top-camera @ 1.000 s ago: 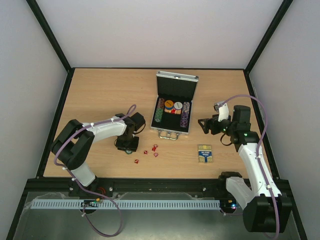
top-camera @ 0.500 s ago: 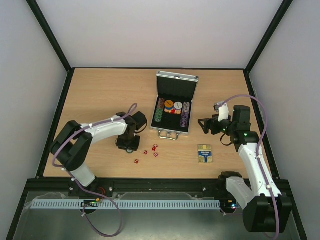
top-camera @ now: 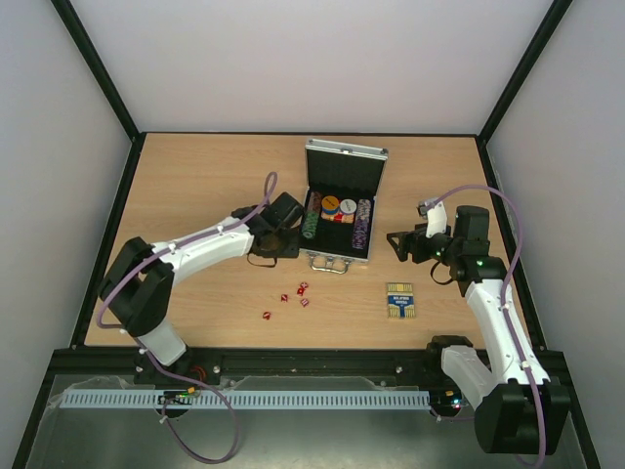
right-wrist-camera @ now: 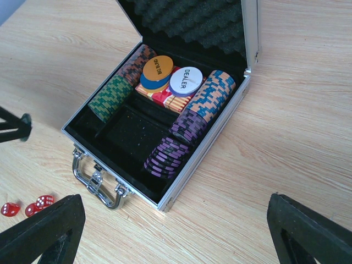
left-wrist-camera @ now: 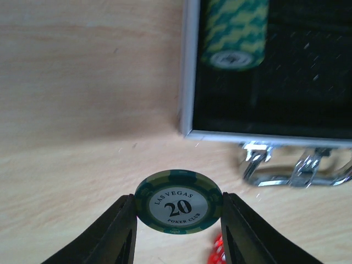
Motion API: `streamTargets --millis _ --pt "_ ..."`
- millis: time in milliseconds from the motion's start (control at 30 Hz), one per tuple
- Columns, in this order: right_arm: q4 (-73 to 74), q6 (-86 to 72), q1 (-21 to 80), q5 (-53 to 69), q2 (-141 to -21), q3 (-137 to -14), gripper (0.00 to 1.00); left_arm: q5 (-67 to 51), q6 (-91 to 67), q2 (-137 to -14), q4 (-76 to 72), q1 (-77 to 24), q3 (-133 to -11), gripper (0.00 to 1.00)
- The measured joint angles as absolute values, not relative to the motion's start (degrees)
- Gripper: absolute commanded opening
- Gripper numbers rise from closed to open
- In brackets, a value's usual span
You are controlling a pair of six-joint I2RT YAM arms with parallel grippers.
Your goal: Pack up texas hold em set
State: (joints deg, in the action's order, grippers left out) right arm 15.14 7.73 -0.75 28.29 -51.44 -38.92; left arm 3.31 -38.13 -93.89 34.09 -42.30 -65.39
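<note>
The silver case [top-camera: 337, 258] lies open mid-table, black-lined, with rows of poker chips [right-wrist-camera: 170, 154] and a white dealer button [right-wrist-camera: 186, 81] inside. My left gripper [left-wrist-camera: 177, 204] is shut on a green "20" poker chip [left-wrist-camera: 179, 202], held by its edges above the wood just off the case's front-left corner [left-wrist-camera: 187, 82]. In the top view that left gripper [top-camera: 278, 237] sits beside the case. My right gripper [right-wrist-camera: 175, 206] is open with nothing between its fingers; seen from above, the right gripper [top-camera: 400, 242] hovers right of the case. Red dice [top-camera: 302, 290] lie in front of it.
A blue-and-yellow card deck box [top-camera: 399, 300] lies flat at the front right. One more red die [top-camera: 267, 315] sits nearer the front edge. The case's metal handle [right-wrist-camera: 96, 184] sticks out toward me. Its lid [top-camera: 346, 164] stands upright at the back.
My left arm has swung up and to the right with the chip, from beside the dice to the case's front-left corner. The right arm has stayed still.
</note>
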Motion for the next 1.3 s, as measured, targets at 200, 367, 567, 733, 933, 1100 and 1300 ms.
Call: streamTargets --millis 200,367,567,733,933,1100,1300 --pt "15.1 7.7 -0.8 28.3 -51.5 -38.9 0.92 5.7 -38.6 -98.0 26.0 -43.2 -67.8 0.36" --pt "15.1 7.7 -0.8 28.2 -51.5 -38.9 0.92 6.6 -38.8 -102.1 22.0 -43.4 -69.8 0.36" --pt "15.1 7.7 -0.8 28.2 -51.5 -38.9 0.92 6.9 -38.8 -106.0 19.8 -43.4 -71.9 0.36" --pt "15.1 7.7 -0.8 28.2 -51.5 -38.9 0.92 7.6 -38.8 -107.7 19.3 -43.4 -73.1 0.36" --pt "15.1 7.7 -0.8 28.2 -51.5 -38.9 0.92 7.8 -38.8 -108.5 19.0 -43.4 -73.5 0.38" --pt "15.1 7.7 -0.8 28.2 -51.6 -38.9 0.92 8.4 -38.7 -107.5 20.6 -43.4 -73.6 0.47" --pt "15.1 7.7 -0.8 28.2 -51.9 -38.9 0.92 9.6 -33.3 -104.1 23.9 -43.3 -73.8 0.62"
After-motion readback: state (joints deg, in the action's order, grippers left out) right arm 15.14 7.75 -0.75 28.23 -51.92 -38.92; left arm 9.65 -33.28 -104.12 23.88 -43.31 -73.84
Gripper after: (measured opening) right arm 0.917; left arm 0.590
